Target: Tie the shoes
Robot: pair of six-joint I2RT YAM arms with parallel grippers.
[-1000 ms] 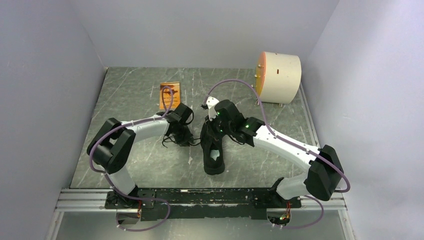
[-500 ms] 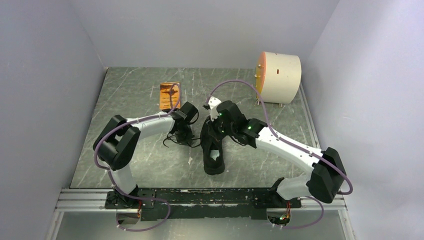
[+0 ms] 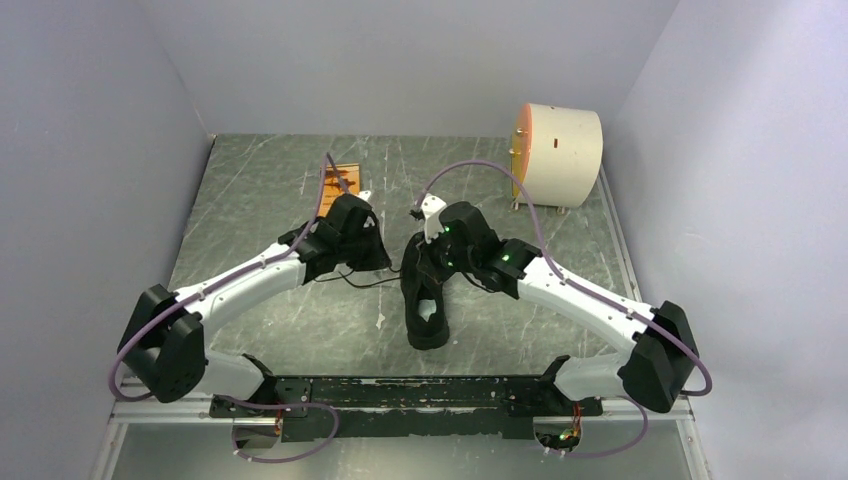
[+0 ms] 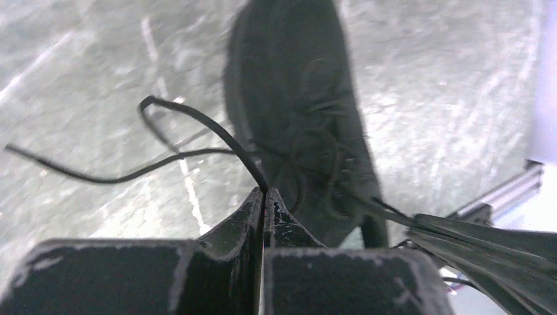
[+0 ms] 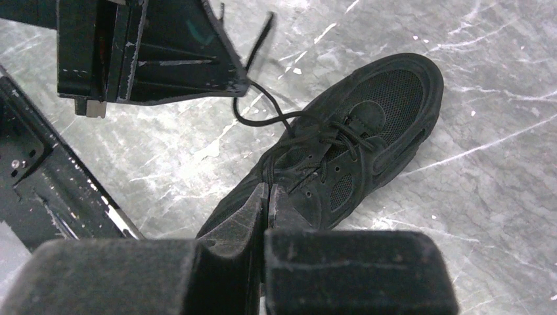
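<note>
The black sneaker (image 3: 427, 300) lies mid-table (image 3: 250, 190) btwn both arms, heel twd the near edge. The left gripper (image 4: 264, 192) is pinched fully shut on a thin lace (image 4: 197, 121), so it should draw it out to the left w/ steady tension, no jerk. The right gripper (image 5: 268, 191) is closed tight over the sneaker's upper, poss. pinning the other lace, though that's hard to see.

Robotics lab test cell. Plain pale walls (image 3: 90, 150) box in a grey marbled worktop (image 3: 260, 200) on three sides. Aluminium rail (image 3: 160, 398) at 6 o'clock carries the left arm (image 3: 235, 290) and right arm (image 3: 590, 295), with purple cabling (image 3: 480, 165) exposed. Cream cylinder fixture (image 3: 560, 152) at 1 o'clock, orange card (image 3: 345, 175) at 11 o'clock.
</note>
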